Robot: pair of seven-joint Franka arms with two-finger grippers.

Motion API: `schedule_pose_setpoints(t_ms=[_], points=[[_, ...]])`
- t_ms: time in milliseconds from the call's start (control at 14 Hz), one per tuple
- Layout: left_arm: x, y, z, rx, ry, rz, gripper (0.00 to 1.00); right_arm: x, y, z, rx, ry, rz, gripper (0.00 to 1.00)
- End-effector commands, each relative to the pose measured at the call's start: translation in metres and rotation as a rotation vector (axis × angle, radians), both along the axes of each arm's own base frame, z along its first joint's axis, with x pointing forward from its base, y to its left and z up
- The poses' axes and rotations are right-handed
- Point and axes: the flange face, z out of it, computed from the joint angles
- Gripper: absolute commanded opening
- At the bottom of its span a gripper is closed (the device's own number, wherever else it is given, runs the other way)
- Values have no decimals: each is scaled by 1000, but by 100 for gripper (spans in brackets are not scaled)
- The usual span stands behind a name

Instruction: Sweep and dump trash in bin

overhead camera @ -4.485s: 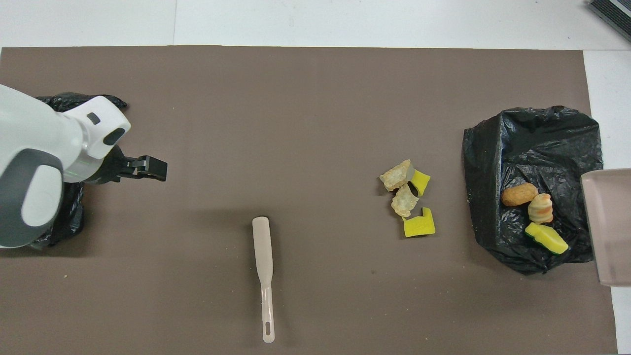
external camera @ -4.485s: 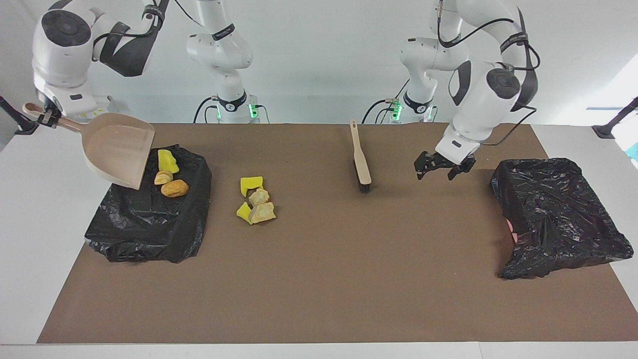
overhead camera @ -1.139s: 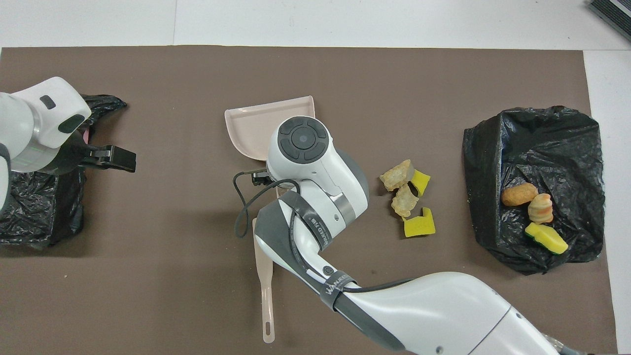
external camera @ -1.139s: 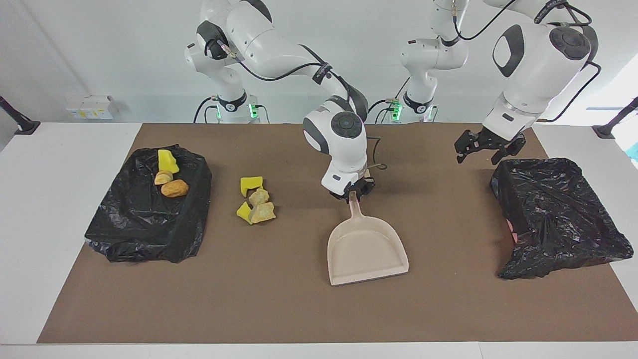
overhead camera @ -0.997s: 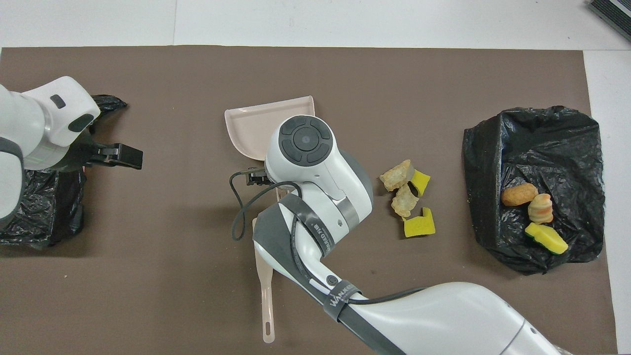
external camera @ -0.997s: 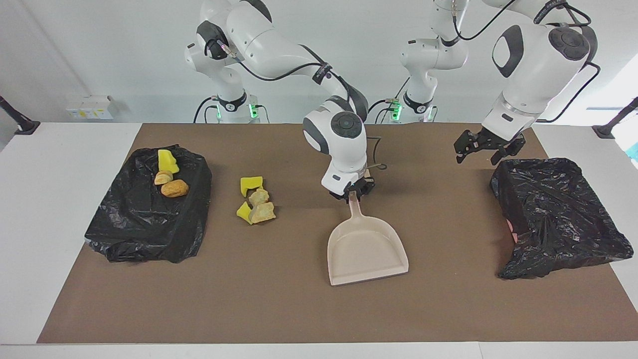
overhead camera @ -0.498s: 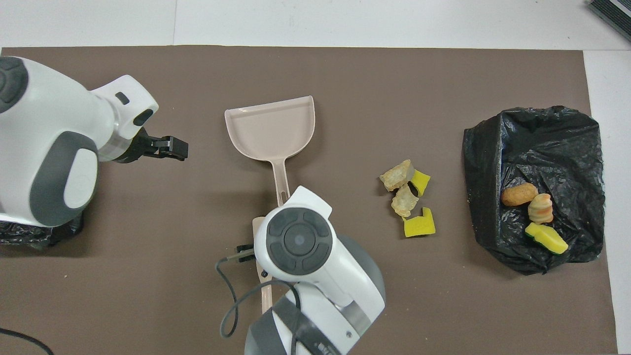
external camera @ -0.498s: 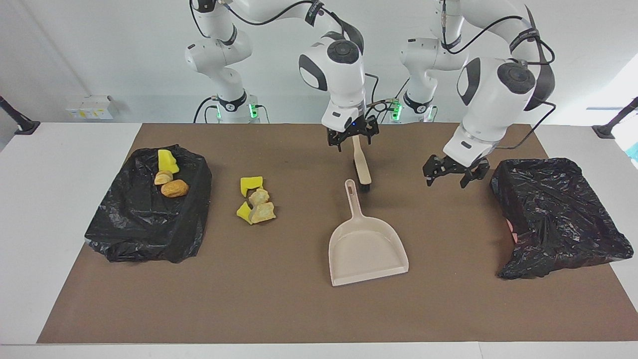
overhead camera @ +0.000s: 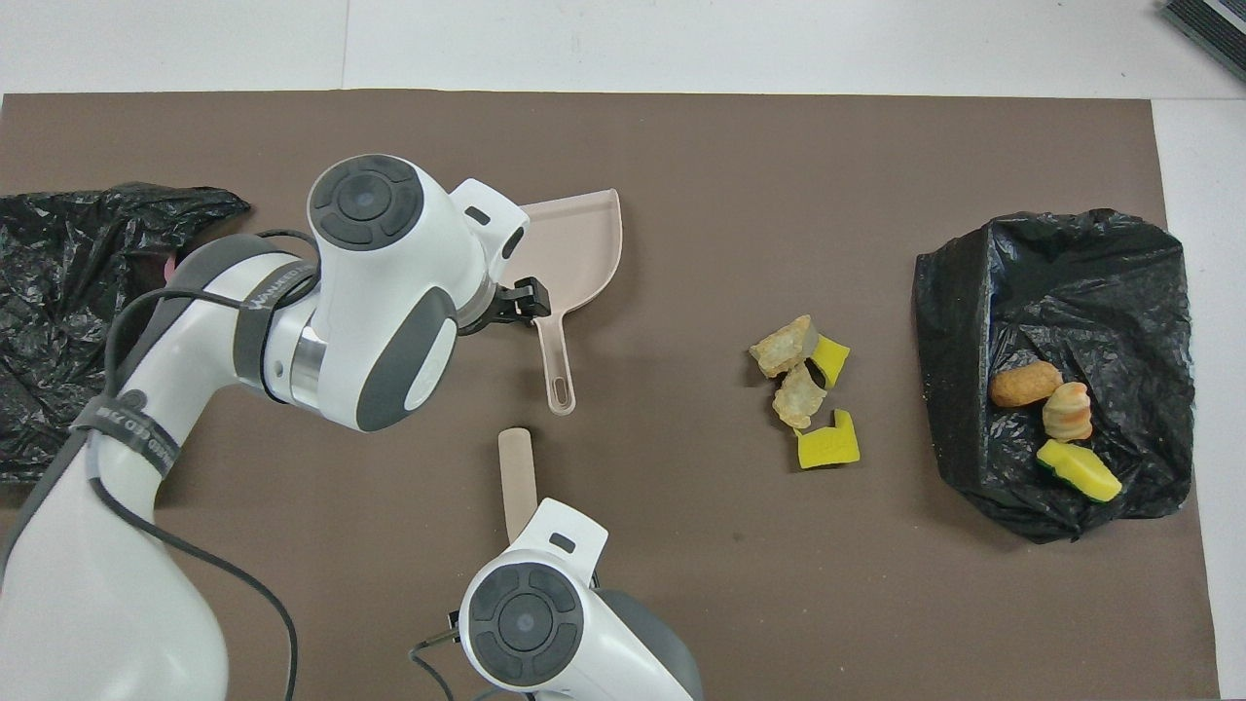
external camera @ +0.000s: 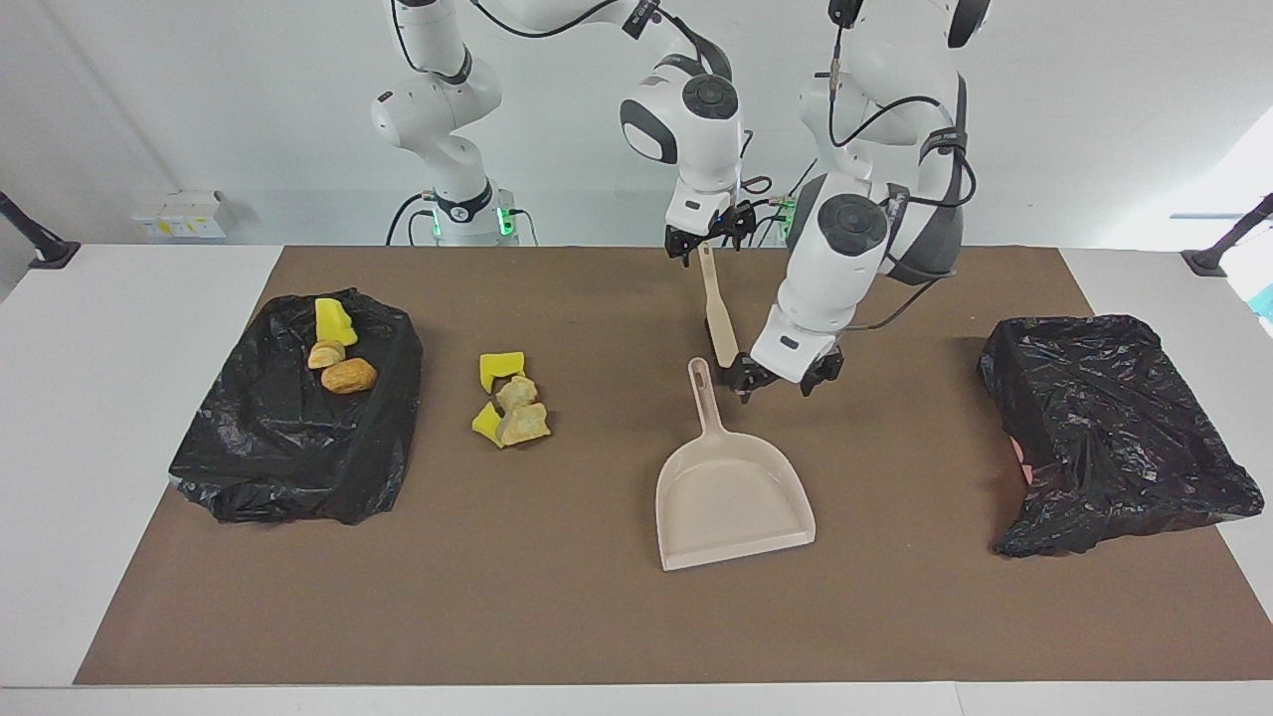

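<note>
I hold both pincers spread and empty: left pincer [external camera: 781,378] beside the dustpan [external camera: 731,497] handle, right pincer [external camera: 708,242] over the brush [external camera: 718,313]. Trash [external camera: 509,403] lies near the bin [external camera: 293,418]. Risk: crowded arms colliding, or nudging either tool.

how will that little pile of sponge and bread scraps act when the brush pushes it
The pile of scraps looks light and loose, so it should slide easily but may scatter. The bread-like chunks look crumbly and might shed bits; the blocky yellow sponge pieces seem unlikely to roll.
</note>
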Motion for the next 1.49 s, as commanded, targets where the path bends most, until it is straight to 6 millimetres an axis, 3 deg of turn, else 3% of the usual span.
schedule_pose_setpoints(t_ms=[0,142,285,427,641,783,1068,1210,1353,1424], points=[[-3,-29,-7,12,-23,10,100,-21,0,-24,20,-8,-23,100],[-7,-36,-9,8,-28,35,100,-21,0,-26,21,-10,-26,100],[-17,-56,-27,12,-24,32,100,-22,-1,-27,19,-9,-25,100],[-17,-56,-31,8,-31,32,100,-21,0,-30,27,-15,-25,100],[-27,-54,-46,16,-19,28,89,-20,-1,-34,26,-16,-18,100],[-30,-53,-48,15,-15,30,76,-18,0,-34,32,-32,1,89],[-31,-51,-49,12,-8,37,48,-17,0,-34,33,-38,16,82],[-30,-49,-47,15,-4,39,32,-17,-1,-34,32,-39,24,72],[-25,-43,-40,17,-7,48,23,-17,0,-34,33,-40,24,70],[-23,-42,-36,22,-8,48,12,-17,-1,-34,32,-39,24,70]])
